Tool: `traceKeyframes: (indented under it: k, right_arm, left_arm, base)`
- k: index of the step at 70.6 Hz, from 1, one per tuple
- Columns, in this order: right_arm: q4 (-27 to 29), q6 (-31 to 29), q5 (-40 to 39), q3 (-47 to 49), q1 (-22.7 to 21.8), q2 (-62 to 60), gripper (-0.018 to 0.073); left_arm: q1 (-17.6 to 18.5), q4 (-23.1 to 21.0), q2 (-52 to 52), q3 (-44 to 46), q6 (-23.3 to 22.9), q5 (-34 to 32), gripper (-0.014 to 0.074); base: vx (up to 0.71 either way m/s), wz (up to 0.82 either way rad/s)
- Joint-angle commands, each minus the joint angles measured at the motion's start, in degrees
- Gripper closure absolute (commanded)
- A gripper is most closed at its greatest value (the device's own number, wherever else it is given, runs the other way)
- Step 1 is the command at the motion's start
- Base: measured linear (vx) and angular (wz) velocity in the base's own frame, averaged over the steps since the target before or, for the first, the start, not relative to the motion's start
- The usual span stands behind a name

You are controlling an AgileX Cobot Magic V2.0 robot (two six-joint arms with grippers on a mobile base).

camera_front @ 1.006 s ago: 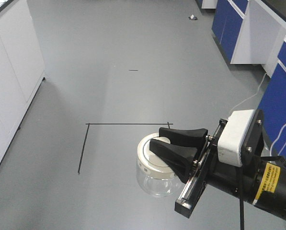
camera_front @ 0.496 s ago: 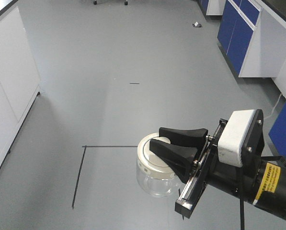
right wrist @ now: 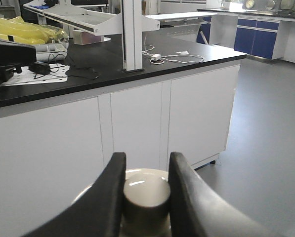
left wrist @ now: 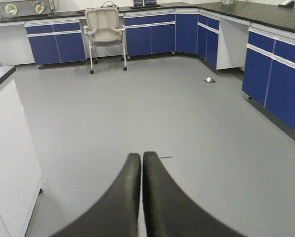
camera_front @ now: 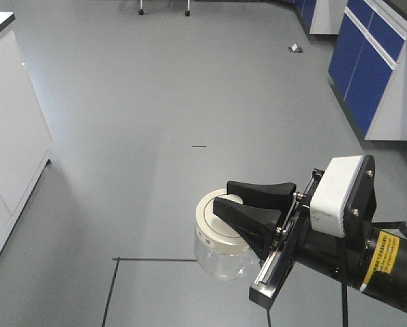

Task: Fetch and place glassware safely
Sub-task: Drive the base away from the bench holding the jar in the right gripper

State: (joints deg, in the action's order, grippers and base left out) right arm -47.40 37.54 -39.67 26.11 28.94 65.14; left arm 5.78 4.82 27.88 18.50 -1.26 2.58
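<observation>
The glass jar (camera_front: pixel 220 257) is held aloft above the grey floor (camera_front: pixel 155 102), gripped only at the knob (right wrist: pixel 146 197) of its lid (camera_front: pixel 206 221) by the right claw (camera_front: pixel 225 194). Should the lid be loose, the body could drop and shatter. The left claw (left wrist: pixel 141 157) is pressed together, empty.

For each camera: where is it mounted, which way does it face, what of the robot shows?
Front-facing: high on the robot, looking down at grey floor; shows right gripper holding the jar.
Left wrist: looks past the shut left gripper toward blue cabinets.
Right wrist: looks between its fingers, over the lid knob, at a white cabinet.
Front and right-wrist views share the jar and right gripper.
</observation>
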Motion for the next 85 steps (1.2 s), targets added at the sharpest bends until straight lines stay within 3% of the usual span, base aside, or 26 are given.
traceKeyframes:
  k: [1, 44, 85]
  right_arm:
    - [2.06, -0.42, -4.80, 2.04, 0.05, -1.05, 0.0560]
    - [2.00, -0.42, -4.80, 2.04, 0.05, -1.05, 0.0560]
    - [2.00, -0.42, -4.80, 2.04, 0.05, -1.05, 0.0560]
  left_arm:
    - [0.41, -0.45, 0.13, 1.54, -0.38, -4.29, 0.0603]
    - [0.41, -0.45, 0.13, 1.54, -0.38, -4.29, 0.0603]
    - [0.41, -0.45, 0.13, 1.54, -0.38, -4.29, 0.0603]
  base:
    - [0.47, 0.09]
    - [0.49, 0.10]
    - [0.52, -0.11]
